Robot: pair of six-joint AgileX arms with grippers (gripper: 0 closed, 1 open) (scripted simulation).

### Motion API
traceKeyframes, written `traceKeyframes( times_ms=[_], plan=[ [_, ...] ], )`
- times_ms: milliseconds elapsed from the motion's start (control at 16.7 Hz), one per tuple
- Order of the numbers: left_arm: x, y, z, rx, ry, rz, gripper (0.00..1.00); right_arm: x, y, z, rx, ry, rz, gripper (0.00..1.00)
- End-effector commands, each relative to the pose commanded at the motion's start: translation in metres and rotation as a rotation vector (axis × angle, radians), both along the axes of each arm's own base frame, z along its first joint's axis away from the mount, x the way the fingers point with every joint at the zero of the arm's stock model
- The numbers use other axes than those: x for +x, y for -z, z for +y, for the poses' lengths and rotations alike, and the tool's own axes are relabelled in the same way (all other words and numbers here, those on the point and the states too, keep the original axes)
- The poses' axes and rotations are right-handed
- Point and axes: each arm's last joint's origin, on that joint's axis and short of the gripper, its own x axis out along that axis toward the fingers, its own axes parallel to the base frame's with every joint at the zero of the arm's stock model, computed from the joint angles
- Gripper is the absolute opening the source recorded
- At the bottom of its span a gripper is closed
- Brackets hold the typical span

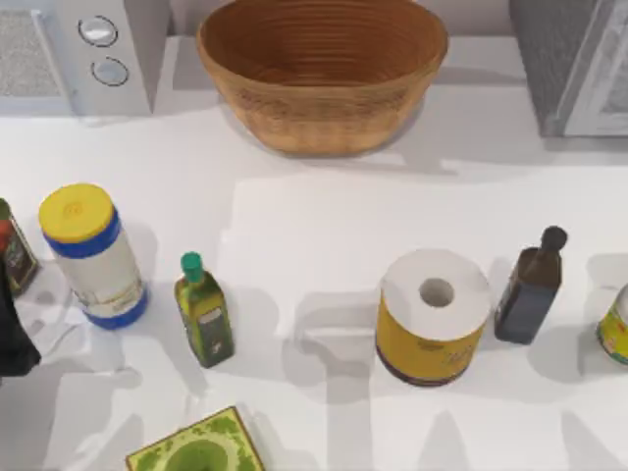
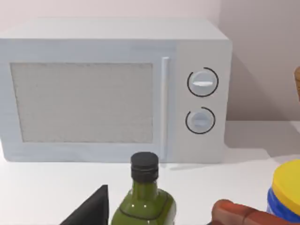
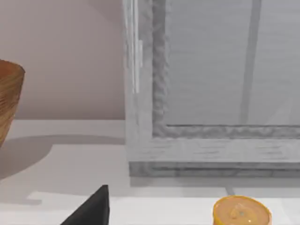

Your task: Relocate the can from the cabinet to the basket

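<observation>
A: Where does the basket (image 1: 322, 74) stand?

B: At the back middle of the bench (image 1: 314, 216). The cabinet (image 1: 579, 64) is at the back right corner, its white-framed door facing forward in the right wrist view. The can itself is at the right edge.

A: What crowds the bench?

B: The white appliance (image 1: 74, 54) with two knobs at back left. In the front row, from the left: a white jar with a yellow lid (image 1: 93, 255), a green bottle (image 1: 202, 309), a paper roll (image 1: 432, 314), a dark bottle (image 1: 531, 287), and a yellow-green labelled can (image 1: 616, 329) at the right edge. A green box (image 1: 196, 446) lies at the front.

A: And the fingers?

B: A dark part of the left arm (image 1: 15, 329) sits at the left edge. Whether either arm's fingers are spread or pressed together, I cannot tell.
</observation>
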Motion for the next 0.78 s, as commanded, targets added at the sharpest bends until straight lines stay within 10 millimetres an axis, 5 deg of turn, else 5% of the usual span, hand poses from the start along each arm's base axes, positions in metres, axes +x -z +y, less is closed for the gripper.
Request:
traceKeyframes(
  times_ms=[180, 360, 780],
  plan=[
    [0.0, 0.0, 0.0, 0.0, 0.0, 0.0, 1.0, 0.0, -0.003, 0.0, 0.0, -0.002, -0.004, 1.0],
    [0.0, 0.0, 0.0, 0.0, 0.0, 0.0, 1.0, -0.002, -0.028, 0.002, -0.001, -0.01, -0.024, 1.0],
    [0.0, 0.0, 0.0, 0.0, 0.0, 0.0, 1.0, 0.007, -0.14, 0.007, 0.0, -0.016, -0.043, 1.0]
  ],
)
